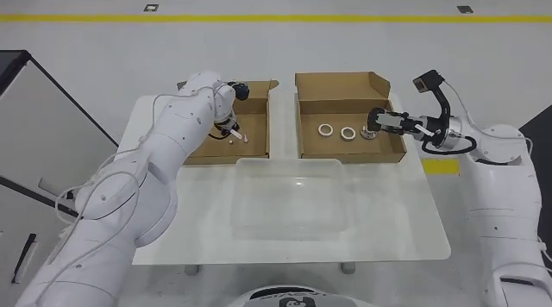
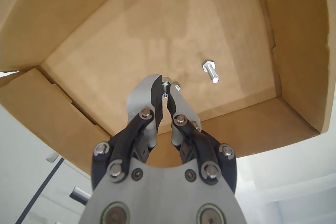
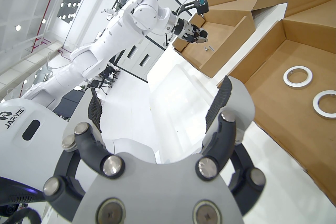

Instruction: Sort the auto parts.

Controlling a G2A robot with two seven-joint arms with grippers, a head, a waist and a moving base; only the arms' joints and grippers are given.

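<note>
**Bolt in the Claw Above the Left Box**

The robot's left claw (image 2: 166, 93) was clamped on a small steel bolt (image 2: 164, 89), pinching it along the threaded shank with the hex head at the far end, above the floor of the left cardboard box (image 2: 131, 33). A second bolt (image 2: 210, 71) lay on its side on the box floor, near the held one but apart from it.

Across the tabletop (image 1: 388, 221), the right claw (image 3: 159, 87) hung at the edge of the right box (image 3: 270, 104) with its fingers spread wide and nothing between them. Two flat metal rings (image 3: 298, 77) lay side by side on that box's floor. A clear bin (image 1: 289, 160) stood on the tabletop in front of both boxes.

The bolts looked stiff, light and unlikely to be harmed by a short drop. They also looked liable to roll on the shank. The threads appeared to give the ribbed pads a surer bite than the smooth head would.

The rings seemed the harder pick. They were thin, hard and flush with the cardboard, with little edge to catch. One finger inside the hole and one outside the rim looked the likeliest hold.
</note>
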